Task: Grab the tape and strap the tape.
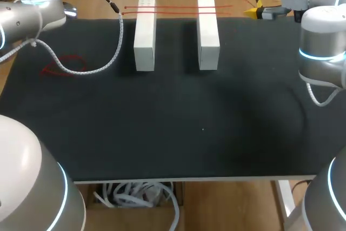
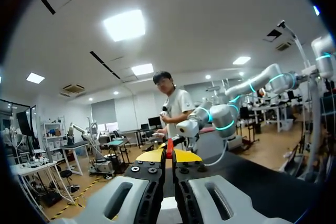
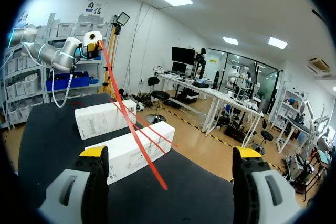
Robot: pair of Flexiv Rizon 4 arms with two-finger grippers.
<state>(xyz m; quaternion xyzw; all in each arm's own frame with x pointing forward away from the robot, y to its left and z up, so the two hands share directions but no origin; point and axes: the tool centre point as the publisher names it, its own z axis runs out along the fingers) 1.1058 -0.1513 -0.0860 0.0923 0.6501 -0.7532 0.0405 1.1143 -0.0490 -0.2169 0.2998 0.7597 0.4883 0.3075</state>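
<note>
A thin red tape (image 1: 178,8) runs in two strands across the far ends of two white boxes (image 1: 145,33) (image 1: 208,33). My left gripper (image 2: 169,156) is shut on the red tape (image 2: 169,148), which sticks up between its yellow tips. From the right wrist, that gripper (image 3: 93,38) hangs beyond the boxes (image 3: 105,119) (image 3: 131,148), and the tape (image 3: 131,129) slants from it toward my right gripper (image 3: 170,153). The right gripper (image 1: 254,11) stands open off the right box's far end. The tape's loose end lies between its fingers without touching them.
A loose loop of red tape (image 1: 65,66) lies on the black table (image 1: 178,128) at the left. A white coiled cable (image 1: 108,60) sags from the left arm above the table beside the left box. The table's front edge (image 1: 189,178) is below.
</note>
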